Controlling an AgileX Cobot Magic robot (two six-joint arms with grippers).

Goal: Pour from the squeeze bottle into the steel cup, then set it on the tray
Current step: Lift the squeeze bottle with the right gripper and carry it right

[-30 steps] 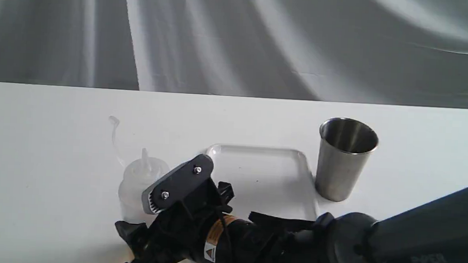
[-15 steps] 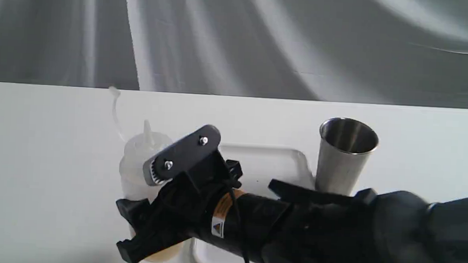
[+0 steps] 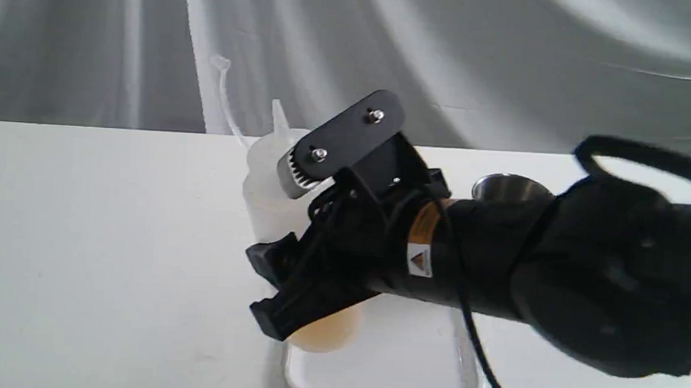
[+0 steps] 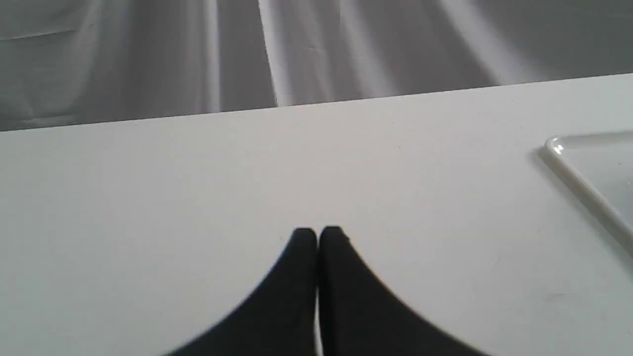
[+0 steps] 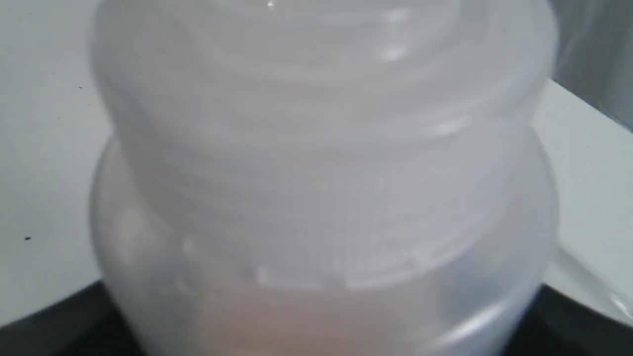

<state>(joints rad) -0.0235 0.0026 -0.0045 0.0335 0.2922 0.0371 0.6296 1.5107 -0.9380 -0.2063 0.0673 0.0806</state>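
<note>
Squeeze bottle [image 3: 266, 184] clamped in right jaws, triangle warning label [image 3: 419, 259] on wrist [image 3: 478, 254]

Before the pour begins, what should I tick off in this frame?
1. Grip: right pincer shut on the translucent whitish plastic squeeze bottle: ok.
2. Bottle upright, held over the flat white rectangular tray: ok.
3. Spout: pointed nozzle uncapped, cap strap clear: ok.
4. Target: brushed steel cup upright and unobstructed: cannot tell, the right arm hides most of it.
5. Other side: left pincer shut, away from the bottle: ok.
</note>
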